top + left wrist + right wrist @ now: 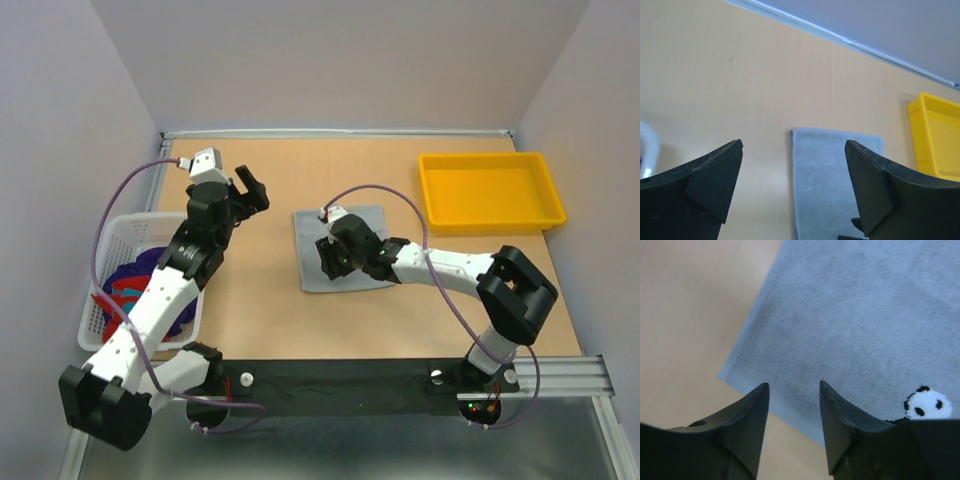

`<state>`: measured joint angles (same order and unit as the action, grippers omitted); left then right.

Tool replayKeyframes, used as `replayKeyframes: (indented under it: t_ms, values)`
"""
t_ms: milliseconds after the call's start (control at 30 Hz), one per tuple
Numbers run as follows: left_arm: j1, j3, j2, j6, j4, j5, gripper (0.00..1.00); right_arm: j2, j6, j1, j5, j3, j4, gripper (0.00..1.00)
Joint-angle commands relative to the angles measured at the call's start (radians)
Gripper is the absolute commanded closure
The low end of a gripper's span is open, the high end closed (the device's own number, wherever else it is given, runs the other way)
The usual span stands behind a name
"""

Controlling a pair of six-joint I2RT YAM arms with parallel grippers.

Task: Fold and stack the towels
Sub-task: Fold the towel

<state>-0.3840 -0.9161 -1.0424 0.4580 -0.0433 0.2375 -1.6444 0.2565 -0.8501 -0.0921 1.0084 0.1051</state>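
Note:
A grey towel lies folded flat on the table, left of the middle. It fills most of the right wrist view as the grey towel, with a small panda patch on it. My right gripper hovers low over the towel's near-left part. In its own view the right gripper is open with nothing between its jaws. My left gripper is raised left of the towel and wide open; from there the left gripper looks at the grey towel. A purple towel and a red towel lie in the basket.
A white mesh basket stands at the table's left edge, under the left arm. A yellow tray sits at the back right, also seen as the yellow tray. Walls enclose the table on three sides.

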Motion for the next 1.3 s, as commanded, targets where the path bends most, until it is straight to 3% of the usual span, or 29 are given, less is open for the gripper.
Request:
replayKeyframes:
  t_ms: [0, 167, 400, 900, 1100, 1267]
  values:
    - [0.005, 0.089, 0.112, -0.102, -0.109, 0.141, 0.05, -0.048, -0.010, -0.067, -0.077, 0.074, 0.050, 0.52]
    - [0.005, 0.180, 0.200, -0.101, -0.086, 0.151, 0.05, -0.130, 0.003, -0.147, -0.106, 0.121, 0.061, 0.56]
    - [0.005, 0.171, 0.217, -0.117, -0.093, 0.158, 0.05, -0.244, 0.050, -0.214, -0.152, 0.163, 0.085, 0.63]
    - [0.004, 0.186, 0.254, -0.127, -0.096, 0.119, 0.05, -0.315, 0.273, -0.417, -0.164, 0.364, 0.346, 0.62]
    - [0.005, 0.181, 0.208, -0.182, -0.063, 0.014, 0.05, -0.203, 0.043, -0.377, -0.210, 0.401, 0.357, 0.44]
    - [0.005, 0.111, 0.130, -0.280, -0.061, -0.041, 0.05, -0.085, -0.147, -0.199, -0.037, 0.325, 0.360, 0.32]
